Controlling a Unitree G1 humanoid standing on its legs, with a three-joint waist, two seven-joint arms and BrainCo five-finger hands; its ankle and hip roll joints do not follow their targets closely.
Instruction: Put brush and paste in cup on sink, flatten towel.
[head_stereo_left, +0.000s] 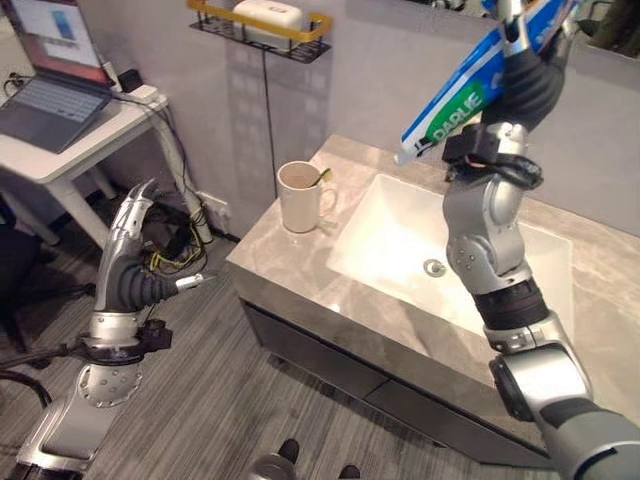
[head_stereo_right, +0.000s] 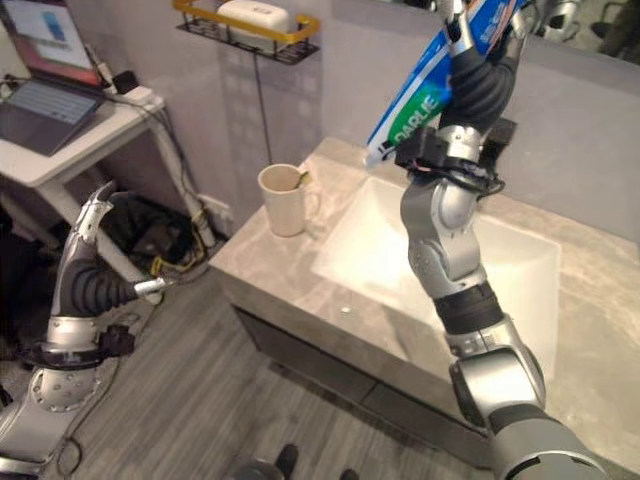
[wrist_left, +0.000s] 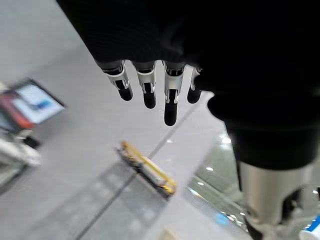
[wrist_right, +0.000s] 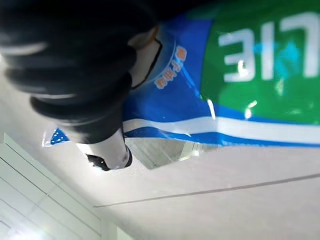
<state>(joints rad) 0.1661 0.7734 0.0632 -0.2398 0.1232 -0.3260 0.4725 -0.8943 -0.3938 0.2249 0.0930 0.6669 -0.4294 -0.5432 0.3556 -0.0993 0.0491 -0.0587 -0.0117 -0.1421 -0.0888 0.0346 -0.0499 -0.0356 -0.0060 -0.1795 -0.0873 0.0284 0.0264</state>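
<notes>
1. Nearest to the camera, at the right of the frame, the right hand (head_stereo_right: 478, 40) is raised at the upper right, with its fingers closed around the toothpaste tube (head_stereo_left: 470, 90)
2. The tube is flat, glossy plastic, blue and green with white stripes and white letters; it slants down toward the left, above the sink (head_stereo_left: 400, 235)
3. The sink is a white rectangular basin with a round metal drain, set in a grey, marble-like counter (head_stereo_left: 290, 275)
4. The cup (head_stereo_left: 302, 196) is a smooth cream mug with a handle; it stands at the left edge of the counter, and a thin stick with a yellow-green end leans inside it
5. The left hand (head_stereo_left: 130, 225) hangs at the lower left, above the wood-pattern floor, with fingers straight and released
6. At the upper left are a laptop (head_stereo_left: 50, 75) on a white table (head_stereo_left: 60, 160), and a yellow-rimmed wire shelf (head_stereo_left: 262, 28) on the wall
</notes>
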